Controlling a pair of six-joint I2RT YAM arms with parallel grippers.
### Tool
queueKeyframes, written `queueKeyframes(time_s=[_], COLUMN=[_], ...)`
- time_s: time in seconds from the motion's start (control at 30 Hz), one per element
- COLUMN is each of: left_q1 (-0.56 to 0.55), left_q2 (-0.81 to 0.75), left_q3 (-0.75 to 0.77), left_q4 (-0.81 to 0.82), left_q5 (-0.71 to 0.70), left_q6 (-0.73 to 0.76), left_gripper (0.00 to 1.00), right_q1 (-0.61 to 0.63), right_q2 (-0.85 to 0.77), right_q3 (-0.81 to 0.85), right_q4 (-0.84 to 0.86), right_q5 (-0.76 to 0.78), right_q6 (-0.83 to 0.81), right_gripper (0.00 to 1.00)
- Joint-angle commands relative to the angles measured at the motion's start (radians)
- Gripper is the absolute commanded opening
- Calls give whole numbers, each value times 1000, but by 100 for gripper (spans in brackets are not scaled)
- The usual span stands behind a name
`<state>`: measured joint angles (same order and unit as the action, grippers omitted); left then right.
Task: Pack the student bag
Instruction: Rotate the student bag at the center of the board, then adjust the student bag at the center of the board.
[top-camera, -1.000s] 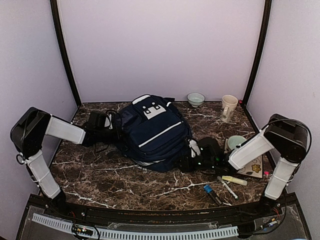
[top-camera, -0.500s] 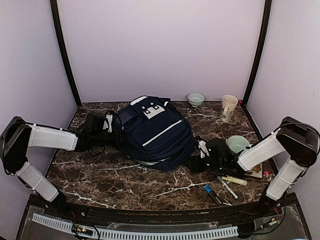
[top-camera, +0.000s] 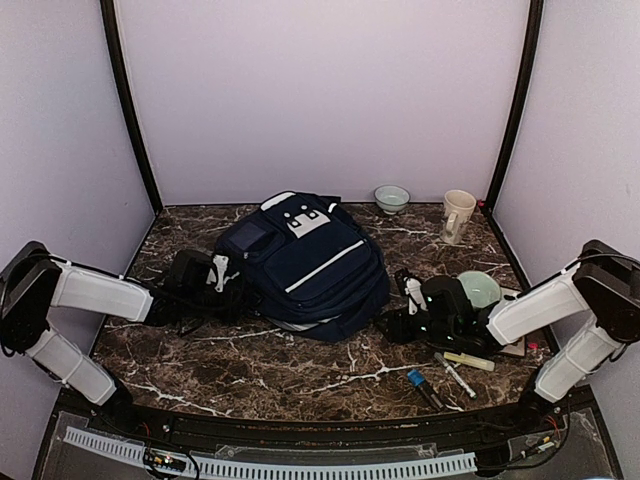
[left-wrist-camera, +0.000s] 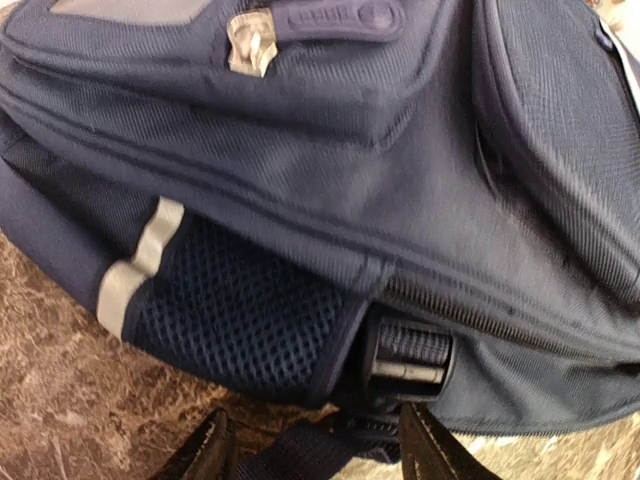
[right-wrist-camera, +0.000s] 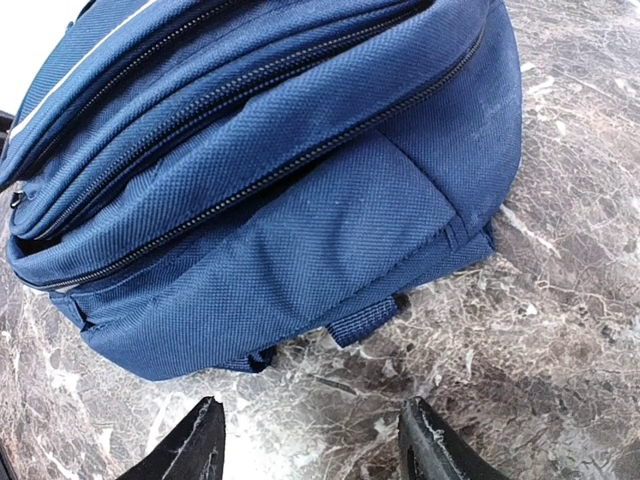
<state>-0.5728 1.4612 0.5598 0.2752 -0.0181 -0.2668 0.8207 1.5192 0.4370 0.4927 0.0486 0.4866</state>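
Pens (top-camera: 452, 372) lie near right. The right gripper (right-wrist-camera: 315, 440), fingers spread over bare marble, has backed off rightward from the student bag (top-camera: 305, 262). The left gripper (left-wrist-camera: 315, 458) has drawn back toward the near edge, fingers apart astride a strap (left-wrist-camera: 300, 442). The bag lies mid-table, nudged slightly left, with a mug (top-camera: 458, 215) and bowl (top-camera: 391, 197) beyond
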Motion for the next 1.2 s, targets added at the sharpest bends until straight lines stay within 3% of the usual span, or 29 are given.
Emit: queueKeyframes(time_s=[0.0, 0.27, 0.73, 1.17], left_q1=[-26, -36, -96, -294], left_q2=[-31, 22, -36, 4], left_q3=[-35, -30, -106, -76], left_q4=[64, 83, 15, -25], left_q5=[26, 58, -10, 24], left_q6=[52, 93, -56, -139], left_gripper=[57, 54, 19, 13], right_q1=[-6, -5, -5, -6], right_q2=[-16, -3, -27, -112], right_q3=[-17, -15, -50, -110], right_q4=[25, 40, 70, 70], right_q5=[8, -23, -46, -49], right_q6=[3, 17, 26, 30], right_gripper=[60, 60, 60, 60])
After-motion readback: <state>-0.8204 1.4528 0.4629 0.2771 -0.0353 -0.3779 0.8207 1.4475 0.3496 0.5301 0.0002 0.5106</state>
